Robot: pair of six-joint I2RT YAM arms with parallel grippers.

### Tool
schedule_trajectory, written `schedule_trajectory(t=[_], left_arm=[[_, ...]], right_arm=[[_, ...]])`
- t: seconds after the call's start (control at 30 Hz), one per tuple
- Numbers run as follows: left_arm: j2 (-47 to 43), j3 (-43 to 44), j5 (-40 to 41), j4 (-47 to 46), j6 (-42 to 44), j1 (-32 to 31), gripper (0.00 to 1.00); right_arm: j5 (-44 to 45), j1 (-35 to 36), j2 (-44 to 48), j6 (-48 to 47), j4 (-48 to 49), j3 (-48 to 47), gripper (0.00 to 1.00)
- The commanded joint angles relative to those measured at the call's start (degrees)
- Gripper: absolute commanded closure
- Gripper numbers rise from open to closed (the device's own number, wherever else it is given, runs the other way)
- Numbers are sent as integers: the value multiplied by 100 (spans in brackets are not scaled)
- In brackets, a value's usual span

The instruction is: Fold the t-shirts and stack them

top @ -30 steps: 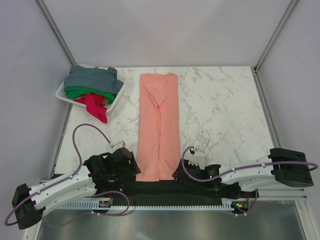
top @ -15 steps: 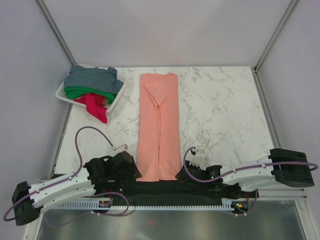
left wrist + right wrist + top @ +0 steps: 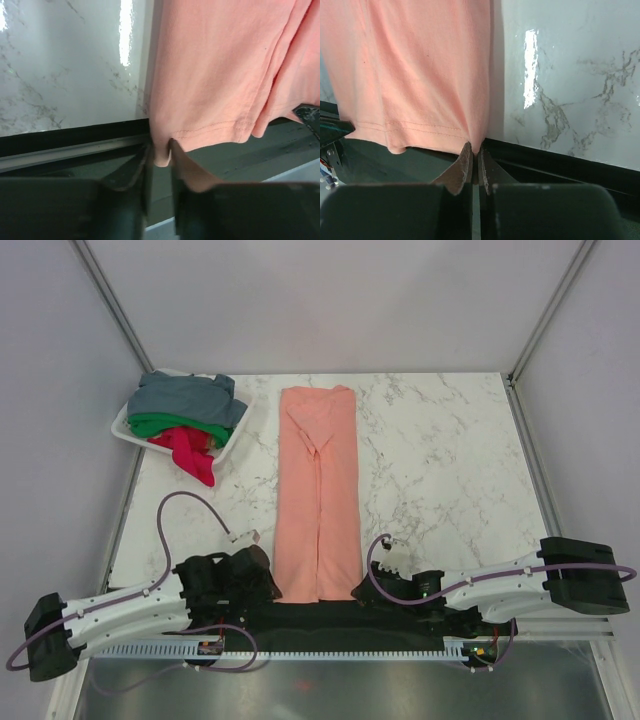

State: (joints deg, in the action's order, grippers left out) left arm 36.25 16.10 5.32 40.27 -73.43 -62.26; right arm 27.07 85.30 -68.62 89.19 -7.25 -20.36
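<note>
pink shirt (image 3: 318, 490) lay long axis straight away from both arms on the surface (image 3: 440, 460), left pincer (image 3: 160, 152) and right pincer (image 3: 475, 152) each clamped on a near hem corner.

I log: folded t-shirt (image 3: 318, 490) on bench (image 3: 440, 460), its near corners in left tool (image 3: 279, 591) and right tool (image 3: 358, 590); basket (image 3: 119, 429) ahead-left of left tool.

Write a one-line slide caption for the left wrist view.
Left gripper pinches the near corner of the folded pink shirt at the marble table's dark front edge.
</note>
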Motion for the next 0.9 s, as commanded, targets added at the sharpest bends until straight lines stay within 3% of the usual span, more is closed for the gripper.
schedule_trajectory(t=[0.0, 0.07, 0.1, 0.13, 0.23, 0.4, 0.57, 0.7, 0.87], left_arm=[[163, 95, 302, -177, -207, -76, 79], [251, 157, 355, -160, -163, -76, 87], [268, 192, 364, -143, -120, -76, 97], [269, 288, 390, -125, -49, -76, 98], [286, 708, 565, 259, 118, -85, 98], [514, 1641, 961, 798, 504, -76, 98], [1128, 2643, 1638, 1264, 1066, -32, 98], [1612, 3232, 1692, 1159, 1760, 424, 98], [2245, 3847, 1077, 535, 2929, 1645, 98]], right_arm=[[53, 31, 112, 11, 74, 67, 100], [35, 40, 156, 20, 74, 102, 100], [27, 31, 199, 11, 74, 111, 100], [26, 31, 226, 2, 22, 94, 100], [123, 31, 314, 63, -407, -90, 100], [762, 13, 323, -41, -1963, -1197, 100], [792, -759, 69, -936, -2580, -2243, 100], [581, -1576, -107, -1850, -2580, -2779, 100], [238, -2596, -563, -3011, -2493, -3579, 100]])
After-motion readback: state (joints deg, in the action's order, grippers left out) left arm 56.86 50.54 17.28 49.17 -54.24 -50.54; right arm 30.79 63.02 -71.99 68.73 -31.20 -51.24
